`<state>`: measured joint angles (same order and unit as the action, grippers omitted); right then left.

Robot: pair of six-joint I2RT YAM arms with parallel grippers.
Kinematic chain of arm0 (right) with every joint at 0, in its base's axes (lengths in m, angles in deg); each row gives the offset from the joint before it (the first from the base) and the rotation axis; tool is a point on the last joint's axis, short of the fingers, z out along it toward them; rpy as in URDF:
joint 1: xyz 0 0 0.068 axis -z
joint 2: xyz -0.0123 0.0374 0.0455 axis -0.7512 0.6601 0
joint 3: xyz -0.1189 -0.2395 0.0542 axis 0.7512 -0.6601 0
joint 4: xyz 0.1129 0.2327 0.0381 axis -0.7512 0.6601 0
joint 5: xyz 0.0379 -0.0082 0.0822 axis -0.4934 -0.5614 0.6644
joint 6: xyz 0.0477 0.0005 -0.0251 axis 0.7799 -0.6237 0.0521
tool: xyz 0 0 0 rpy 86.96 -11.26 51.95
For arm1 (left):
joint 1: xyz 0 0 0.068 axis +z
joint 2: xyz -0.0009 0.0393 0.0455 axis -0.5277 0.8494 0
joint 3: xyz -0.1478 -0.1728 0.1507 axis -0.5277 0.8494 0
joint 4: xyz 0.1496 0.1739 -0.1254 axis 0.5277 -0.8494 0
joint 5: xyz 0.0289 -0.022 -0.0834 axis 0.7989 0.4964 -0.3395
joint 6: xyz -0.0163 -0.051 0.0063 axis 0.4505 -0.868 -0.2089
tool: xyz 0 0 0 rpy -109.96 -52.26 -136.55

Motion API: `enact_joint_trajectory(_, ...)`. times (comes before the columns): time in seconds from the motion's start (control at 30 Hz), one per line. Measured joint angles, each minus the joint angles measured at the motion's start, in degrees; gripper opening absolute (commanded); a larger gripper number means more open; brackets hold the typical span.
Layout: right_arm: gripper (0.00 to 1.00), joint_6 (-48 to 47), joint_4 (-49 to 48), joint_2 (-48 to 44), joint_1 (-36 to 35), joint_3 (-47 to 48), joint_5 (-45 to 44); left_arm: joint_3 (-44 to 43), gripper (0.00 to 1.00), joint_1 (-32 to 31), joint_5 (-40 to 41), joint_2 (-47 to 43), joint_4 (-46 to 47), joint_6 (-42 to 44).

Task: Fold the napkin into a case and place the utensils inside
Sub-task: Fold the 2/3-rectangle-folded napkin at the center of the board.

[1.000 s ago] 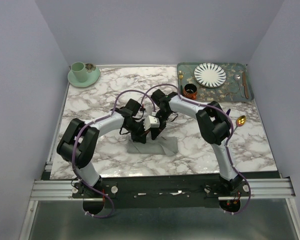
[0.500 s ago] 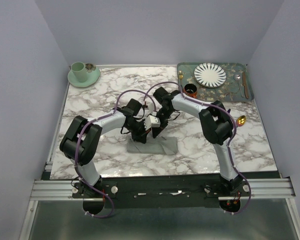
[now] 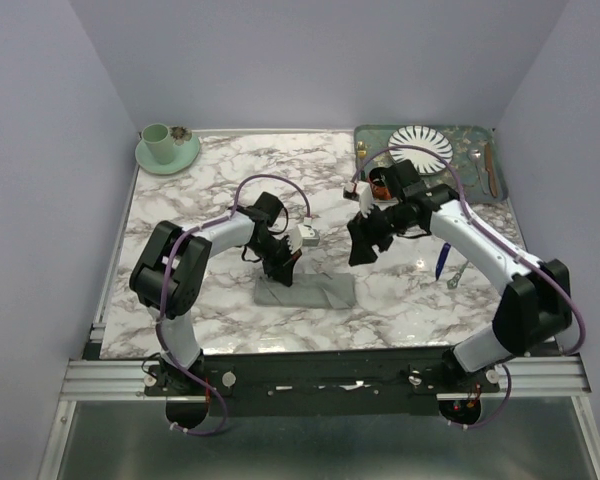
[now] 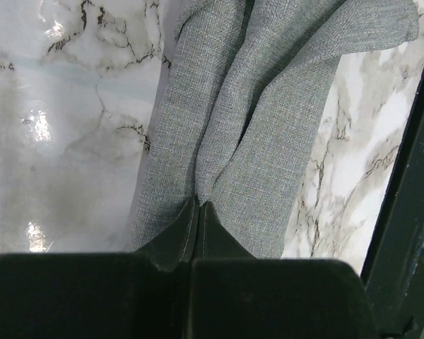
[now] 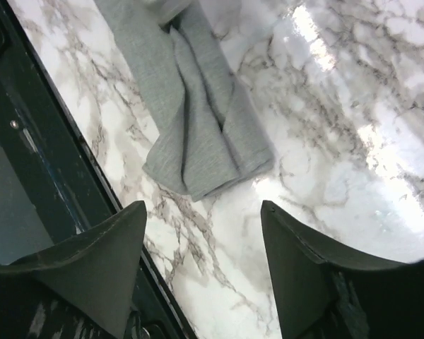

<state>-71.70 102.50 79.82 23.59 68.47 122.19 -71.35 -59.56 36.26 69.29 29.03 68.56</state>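
Observation:
The grey napkin [image 3: 315, 294] lies as a narrow, long folded strip near the table's front middle. In the left wrist view its creases [image 4: 268, 106] run together at my left gripper [image 4: 198, 205], which is shut on a pinch of the cloth at the strip's left end [image 3: 283, 268]. My right gripper [image 3: 360, 250] hangs open above the marble, up and to the right of the napkin, with nothing between its fingers [image 5: 205, 240]. The napkin's free end [image 5: 191, 127] lies ahead of it. A utensil with a dark blue handle [image 3: 440, 262] and a slim silvery one [image 3: 456, 276] lie at the right.
At the back right a green patterned tray [image 3: 475, 185] holds a striped plate [image 3: 420, 148], a small gold fork [image 3: 361, 151] and more cutlery [image 3: 490, 170]. A small orange-black cup [image 3: 381, 184] sits by its corner. A green cup on a saucer [image 3: 160, 146] stands back left. The black front rail [image 5: 35, 141] runs close by the napkin.
My right gripper has let go at the napkin, opened wide and swung away to the right, and its arm now stretches across the right side. The left gripper has stayed shut on the cloth.

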Motion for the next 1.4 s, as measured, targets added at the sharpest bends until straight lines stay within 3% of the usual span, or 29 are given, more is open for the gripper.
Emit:
enact_joint_trajectory(0.23, 0.79, -6.8, -10.5, -19.5, -9.7, -21.2, -9.0, -0.9, 0.0, 1.1, -2.2, 1.5, -1.0, -0.7)
enact_joint_trajectory(0.5, 0.81, -13.8, -28.7, -21.2, -21.9, -35.3, -18.7, -1.9, 0.0, 1.2, -2.5, 2.4, -2.2, -0.8)
enact_joint_trajectory(0.7, 0.78, -16.7, -38.8, -13.9, -28.2, -36.4, -23.7, -2.2, 0.0, 1.4, -2.7, 2.6, -2.5, -0.9)
enact_joint_trajectory(0.9, 0.63, -15.7, -42.1, -8.5, -28.6, -35.8, -30.4, -2.2, 0.0, 1.4, -2.7, 2.6, -2.5, -0.9)
enact_joint_trajectory(1.17, 0.59, -10.7, -40.2, -10.6, -28.0, -33.4, -32.5, -2.2, 0.0, 1.7, -2.8, 2.6, -2.7, -0.7)
enact_joint_trajectory(1.4, 0.56, -8.7, -35.9, -11.0, -23.0, -29.9, -30.4, -2.2, 0.0, 1.8, -2.9, 2.6, -3.1, -0.5)
